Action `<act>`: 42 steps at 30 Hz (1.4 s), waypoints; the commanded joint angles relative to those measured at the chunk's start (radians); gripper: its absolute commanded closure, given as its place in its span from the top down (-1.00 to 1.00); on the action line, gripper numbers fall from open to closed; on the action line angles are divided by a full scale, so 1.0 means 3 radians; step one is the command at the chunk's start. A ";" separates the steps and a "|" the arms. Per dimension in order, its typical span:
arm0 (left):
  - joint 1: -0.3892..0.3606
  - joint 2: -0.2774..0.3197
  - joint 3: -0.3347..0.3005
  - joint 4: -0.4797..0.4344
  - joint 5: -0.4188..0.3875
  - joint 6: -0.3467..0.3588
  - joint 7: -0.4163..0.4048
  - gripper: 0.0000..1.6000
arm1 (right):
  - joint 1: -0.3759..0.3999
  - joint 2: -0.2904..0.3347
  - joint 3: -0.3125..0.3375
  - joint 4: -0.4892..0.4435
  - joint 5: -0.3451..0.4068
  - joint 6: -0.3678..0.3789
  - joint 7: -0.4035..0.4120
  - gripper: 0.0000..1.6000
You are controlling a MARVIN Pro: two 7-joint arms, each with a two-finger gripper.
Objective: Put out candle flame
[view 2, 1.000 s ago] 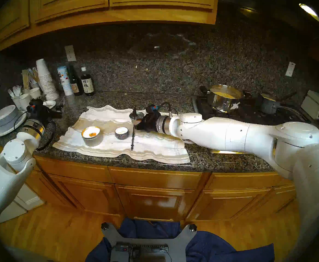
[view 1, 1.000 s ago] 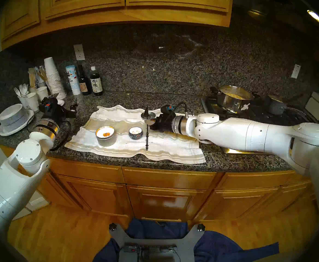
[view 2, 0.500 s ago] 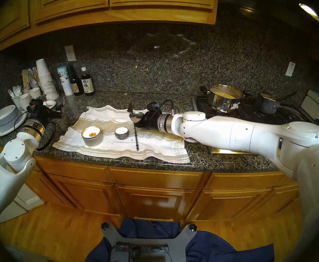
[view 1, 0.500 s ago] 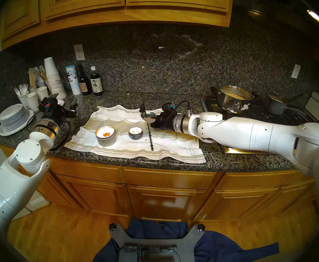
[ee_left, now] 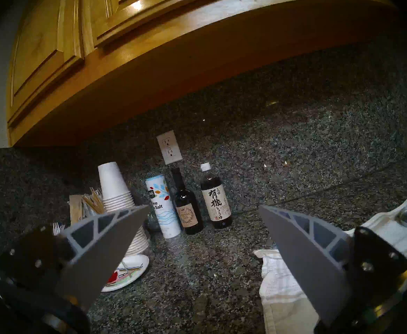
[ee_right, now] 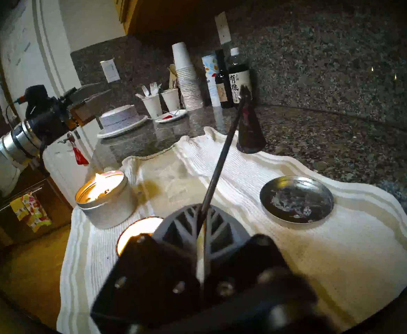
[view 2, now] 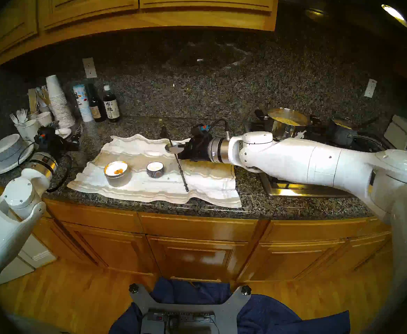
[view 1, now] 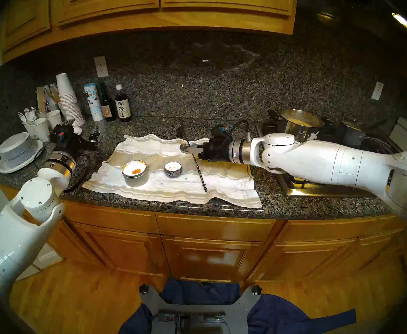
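The candle snuffer (view 1: 196, 160) is a thin dark metal rod with a beaded, knobbly handle end and a small cone-shaped bell (ee_right: 250, 131) at the far end; I hold it by the rod in my right end effector (view 1: 200, 150), whose ribbed grey fingers (ee_right: 218, 226) are pressed together around it. It slants across the rear right part of the towel (view 1: 173, 189), the beaded end low and toward the front edge, the cone raised near the back edge, above the speckled stone. Left of the rod sit two candles on the cloth: a small round one in a patterned blue ceramic bowl (view 1: 173, 169), near the rod, and a larger one in a plain brushed-metal tin (view 1: 135, 173) farther left, its wax pale with an orange patch; in my right wrist view both glow warmly. A shallow round metal lid (ee_right: 296, 202) lies on the towel just under my right fingers. The towel is white, waffle-textured, with pale beige stripes and rumpled edges, spread over the dark granite worktop (view 1: 221, 126). My left end effector (ee_left: 203, 261) hovers off to the left, its flat grey fingers spread wide and empty, facing a salt canister (ee_left: 162, 205), two dark bottles and a stack of paper cups (ee_left: 118, 198).
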 commanded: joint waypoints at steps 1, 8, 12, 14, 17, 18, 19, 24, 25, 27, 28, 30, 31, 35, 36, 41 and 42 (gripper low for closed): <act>-0.0076 0.0032 -0.0069 -0.0066 0.0004 -0.0045 -0.0001 1.00 | 0.0335 0.0227 0.0173 -0.0129 0.0008 0.0109 0.0215 -1.00; -0.0076 0.0034 -0.0068 -0.0066 0.0003 -0.0046 0.0003 1.00 | 0.0475 0.0312 0.0212 -0.0191 -0.0029 0.0318 0.0413 -1.00; -0.0076 0.0036 -0.0067 -0.0066 0.0002 -0.0048 0.0004 1.00 | 0.0541 0.0340 0.0222 -0.0157 -0.0046 0.0456 0.0522 -1.00; -0.0076 0.0037 -0.0067 -0.0067 0.0001 -0.0049 0.0005 1.00 | 0.0578 0.0350 0.0215 -0.0128 -0.0064 0.0549 0.0585 -1.00; -0.0075 0.0038 -0.0069 -0.0067 0.0000 -0.0052 0.0004 1.00 | 0.0602 0.0355 0.0192 -0.0095 -0.0083 0.0675 0.0692 -1.00; -0.0075 0.0038 -0.0069 -0.0067 0.0000 -0.0052 0.0004 1.00 | 0.0602 0.0355 0.0192 -0.0095 -0.0083 0.0675 0.0692 -1.00; -0.0075 0.0038 -0.0069 -0.0067 0.0000 -0.0053 0.0004 1.00 | 0.0610 0.0352 0.0185 -0.0086 -0.0095 0.0711 0.0719 -1.00; -0.0073 0.0040 -0.0070 -0.0068 -0.0002 -0.0057 0.0003 1.00 | 0.0638 0.0343 0.0171 -0.0042 -0.0147 0.0830 0.0844 -1.00; -0.0073 0.0040 -0.0070 -0.0068 -0.0002 -0.0057 0.0003 1.00 | 0.0644 0.0341 0.0167 -0.0037 -0.0157 0.0858 0.0872 -1.00; -0.0072 0.0041 -0.0071 -0.0068 -0.0003 -0.0059 0.0003 1.00 | 0.0645 0.0328 0.0146 -0.0031 -0.0189 0.0916 0.0946 -1.00; -0.0072 0.0041 -0.0071 -0.0068 -0.0003 -0.0060 0.0002 1.00 | 0.0643 0.0316 0.0134 -0.0027 -0.0211 0.0932 0.0970 -1.00; -0.0071 0.0042 -0.0071 -0.0068 -0.0004 -0.0062 0.0002 1.00 | 0.0627 0.0285 0.0123 -0.0011 -0.0243 0.0954 0.1045 -1.00; -0.0071 0.0043 -0.0071 -0.0068 -0.0004 -0.0062 0.0002 1.00 | 0.0624 0.0279 0.0124 -0.0013 -0.0248 0.0956 0.1052 -1.00; -0.0071 0.0044 -0.0070 -0.0068 -0.0005 -0.0061 0.0004 1.00 | 0.0631 0.0266 0.0128 -0.0033 -0.0278 0.0973 0.1107 -1.00; -0.0071 0.0044 -0.0070 -0.0068 -0.0005 -0.0061 0.0004 1.00 | 0.0640 0.0262 0.0118 -0.0042 -0.0300 0.0994 0.1137 -1.00; -0.0070 0.0046 -0.0070 -0.0068 -0.0007 -0.0064 0.0004 1.00 | 0.0623 0.0256 0.0108 -0.0067 -0.0342 0.1018 0.1184 -1.00; -0.0070 0.0046 -0.0070 -0.0068 -0.0007 -0.0064 0.0004 1.00 | 0.0618 0.0253 0.0108 -0.0070 -0.0348 0.1018 0.1185 -1.00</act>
